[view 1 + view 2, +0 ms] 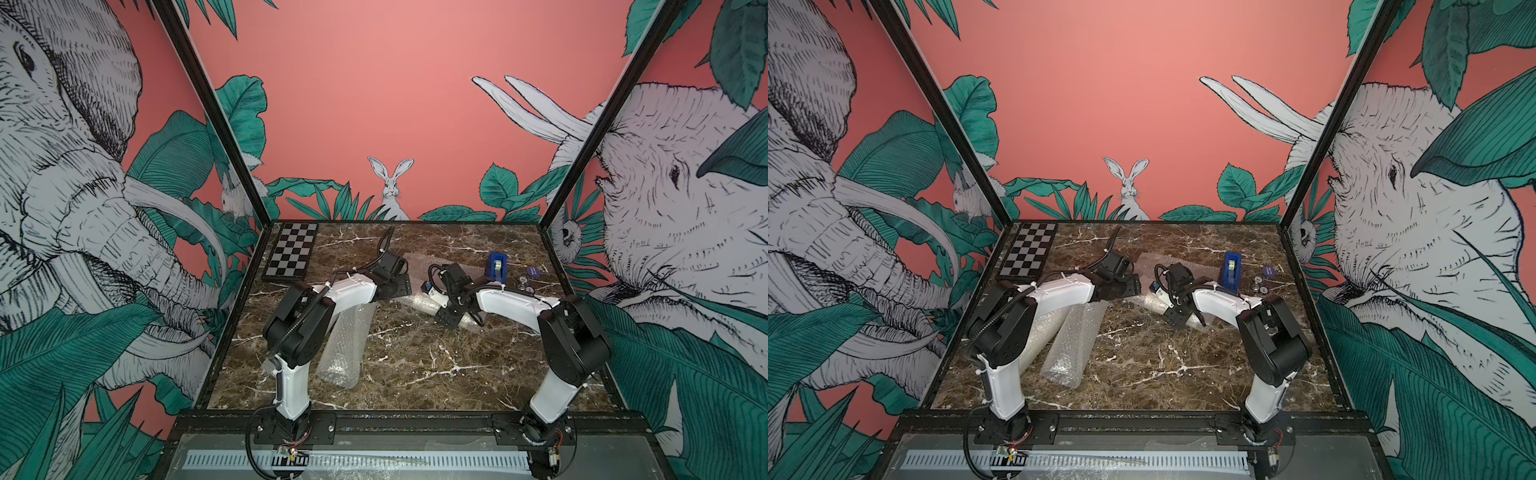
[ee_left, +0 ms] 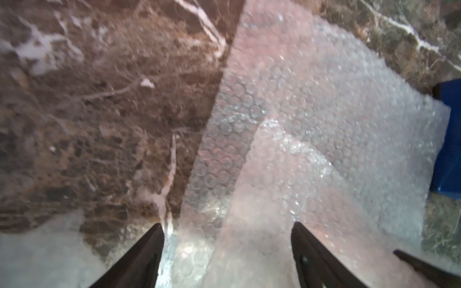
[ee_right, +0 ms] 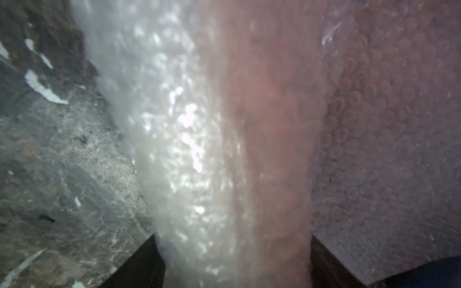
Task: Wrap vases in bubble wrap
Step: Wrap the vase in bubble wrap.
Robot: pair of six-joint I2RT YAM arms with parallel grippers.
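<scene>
Closing on a bubble wrap roll (image 3: pixel 199 124) at mid-bench, the right tool (image 3: pixel 233 237) straddles both its sides — the left tool (image 2: pixel 227 224) gapes over an edge of the flat sheet (image 2: pixel 336 99). Just right stands a tape dispenser (image 1: pixel 496 266); 2 wrapped rolls (image 1: pixel 1071 345) lie near-left; bare bench (image 1: pixel 415 365) shows near-centre.

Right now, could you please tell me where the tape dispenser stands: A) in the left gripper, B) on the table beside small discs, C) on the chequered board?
B: the tape dispenser stands upright on the table, next to the discs.
</scene>
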